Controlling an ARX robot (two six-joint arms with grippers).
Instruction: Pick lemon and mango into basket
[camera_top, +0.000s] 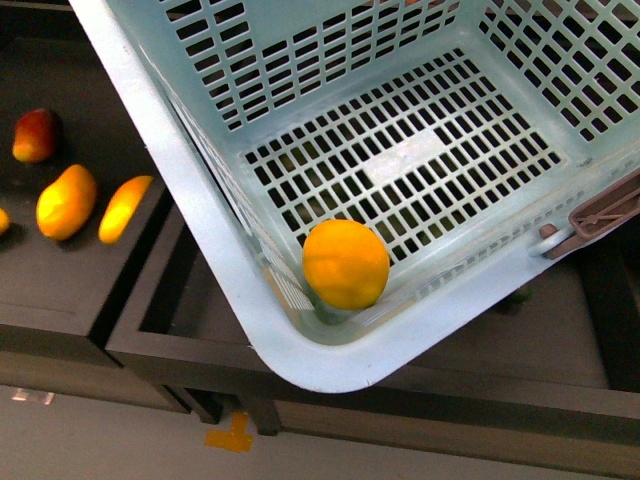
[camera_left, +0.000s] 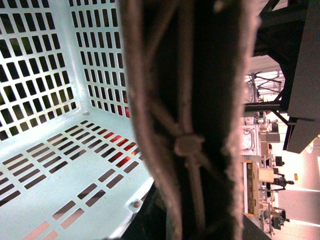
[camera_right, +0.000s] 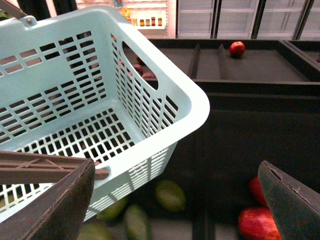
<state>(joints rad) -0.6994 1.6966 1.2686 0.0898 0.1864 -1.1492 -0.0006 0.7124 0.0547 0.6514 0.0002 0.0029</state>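
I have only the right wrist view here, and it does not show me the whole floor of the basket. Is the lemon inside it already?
Observer: Yes. In the front view the lemon lies on the floor of the basket, tucked into a corner against the wall.
Operator: Is there other fruit in the basket?
Observer: None shows. The front view has a plump yellow-orange fruit and a slimmer yellow-orange fruit outside, on the dark shelf beside the basket.
Operator: What does the left wrist camera face?
Observer: A brown handle, blurred and very close to the lens, with the inside of the basket behind it.
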